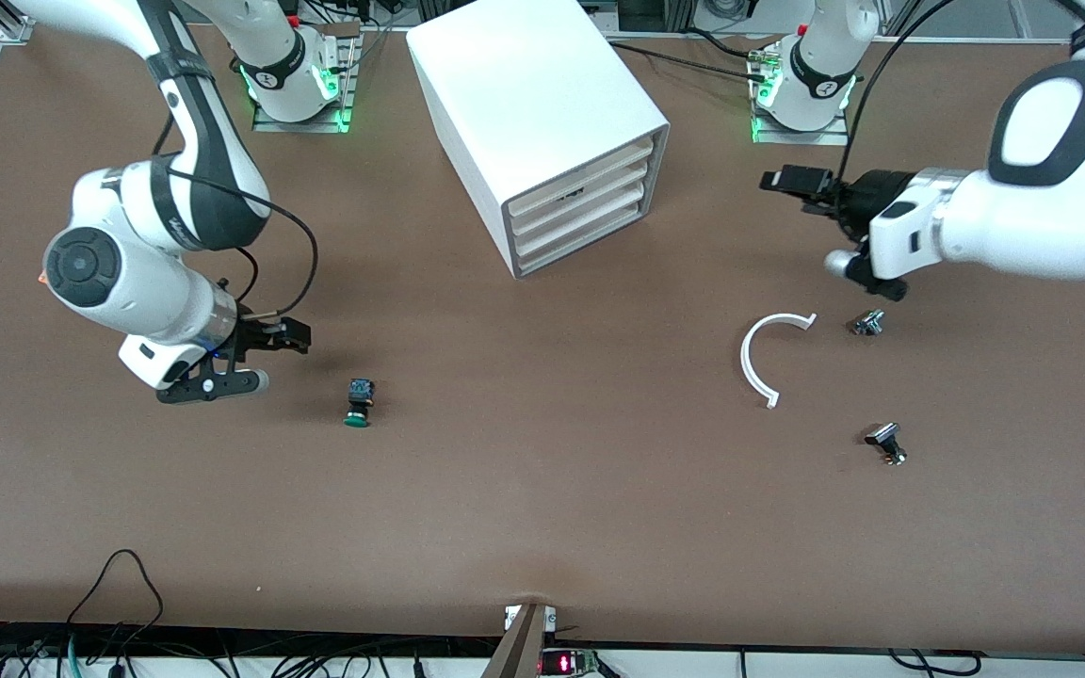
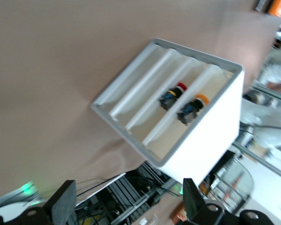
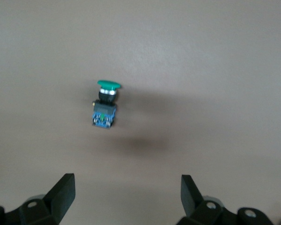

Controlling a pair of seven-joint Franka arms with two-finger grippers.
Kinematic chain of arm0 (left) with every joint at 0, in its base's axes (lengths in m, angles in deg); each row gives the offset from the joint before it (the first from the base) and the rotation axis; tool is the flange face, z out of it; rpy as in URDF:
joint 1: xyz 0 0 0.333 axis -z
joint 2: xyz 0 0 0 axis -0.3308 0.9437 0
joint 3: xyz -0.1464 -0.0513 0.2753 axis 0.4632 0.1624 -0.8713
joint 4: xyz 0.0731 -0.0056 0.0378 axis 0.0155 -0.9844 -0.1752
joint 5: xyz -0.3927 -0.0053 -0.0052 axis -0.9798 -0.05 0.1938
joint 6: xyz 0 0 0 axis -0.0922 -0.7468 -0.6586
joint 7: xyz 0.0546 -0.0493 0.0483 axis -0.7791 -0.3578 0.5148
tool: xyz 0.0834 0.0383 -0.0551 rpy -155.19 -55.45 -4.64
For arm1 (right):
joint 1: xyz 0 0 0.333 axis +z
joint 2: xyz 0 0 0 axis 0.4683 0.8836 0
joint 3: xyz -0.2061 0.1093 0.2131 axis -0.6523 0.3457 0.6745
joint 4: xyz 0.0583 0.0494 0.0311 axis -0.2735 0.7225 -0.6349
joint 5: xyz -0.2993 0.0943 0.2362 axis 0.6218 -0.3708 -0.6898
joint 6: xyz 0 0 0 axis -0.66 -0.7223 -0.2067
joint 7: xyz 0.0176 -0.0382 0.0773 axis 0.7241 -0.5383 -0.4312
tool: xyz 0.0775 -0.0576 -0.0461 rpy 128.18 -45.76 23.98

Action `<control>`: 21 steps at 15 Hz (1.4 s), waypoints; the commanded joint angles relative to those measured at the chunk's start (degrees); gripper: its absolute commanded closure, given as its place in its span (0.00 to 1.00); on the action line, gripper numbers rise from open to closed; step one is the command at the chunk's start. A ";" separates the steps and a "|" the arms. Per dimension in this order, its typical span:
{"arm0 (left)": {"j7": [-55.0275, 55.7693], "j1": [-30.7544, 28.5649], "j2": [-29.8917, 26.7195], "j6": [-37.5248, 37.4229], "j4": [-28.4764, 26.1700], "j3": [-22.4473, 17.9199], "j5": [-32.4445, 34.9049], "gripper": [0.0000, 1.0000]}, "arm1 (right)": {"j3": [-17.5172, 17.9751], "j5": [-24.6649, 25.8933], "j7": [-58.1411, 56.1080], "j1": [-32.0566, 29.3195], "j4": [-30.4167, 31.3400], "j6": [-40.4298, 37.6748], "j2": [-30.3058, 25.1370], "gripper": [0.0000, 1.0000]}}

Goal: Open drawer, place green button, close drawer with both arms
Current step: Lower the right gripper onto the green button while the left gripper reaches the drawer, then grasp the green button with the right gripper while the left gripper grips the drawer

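Lying on its side on the brown counter (image 1: 542, 490), the small green-capped button with the blue-and-black body (image 1: 359, 402) was seen near the right pincer (image 1: 279, 344), with open room all around. The white boxy cabinet (image 1: 524, 104) showed every cream drawer front (image 1: 580, 202) shut.

From the left wrist, the left pincer (image 2: 126, 201) was held wide, facing that cabinet.

From the right wrist, the right pincer (image 3: 126, 194) was spread wide, empty, above the button.
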 commanded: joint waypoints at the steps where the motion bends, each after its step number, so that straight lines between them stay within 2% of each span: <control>1: -9.91 -0.08 5.61 5.81 1.08 3.88 -2.77 0.00 | 0.58 -3.61 0.55 0.69 0.83 5.20 2.33 0.00; 2: -14.65 -0.08 6.40 10.21 0.03 5.29 -2.86 0.00 | 0.67 -5.46 1.16 1.21 0.83 7.05 3.74 0.00; 5: -27.42 -0.34 8.43 22.26 -5.67 8.64 -5.04 0.00 | 0.67 -5.83 1.17 2.53 1.70 15.83 7.87 0.00; 7: -30.67 -0.52 7.12 27.71 -11.55 9.52 -11.35 0.00 | 0.67 -5.83 1.08 2.98 1.70 20.14 11.21 0.00; 10: -42.96 -0.52 4.48 38.26 -22.45 12.15 -25.04 0.01 | 0.67 -5.83 1.25 3.15 1.79 23.32 14.12 0.00; 12: -51.31 -0.52 4.56 41.53 -27.21 14.09 -34.20 0.01 | 0.67 -5.91 1.25 3.24 2.05 23.41 15.00 0.00; 14: -57.66 -0.52 5.27 41.63 -30.55 14.71 -40.53 0.01 | 0.67 -5.91 1.34 3.24 2.49 24.72 15.96 0.02; 16: -57.24 -1.22 6.13 40.32 -31.45 14.62 -41.18 0.00 | 0.67 -5.91 2.56 3.42 2.50 24.82 16.23 0.08; 18: -57.68 -0.26 12.45 41.45 -29.96 14.88 -41.88 0.01 | 0.67 -5.91 3.36 4.47 2.41 24.82 16.23 0.27; 19: -57.77 -0.17 12.56 41.54 -29.86 14.97 -41.88 0.01 | 0.67 -5.91 3.36 4.47 2.32 24.82 16.23 0.38; 21: -57.77 -0.17 12.82 41.19 -30.04 14.97 -41.80 0.01 | 0.67 -5.91 3.36 4.65 2.15 24.47 16.23 0.69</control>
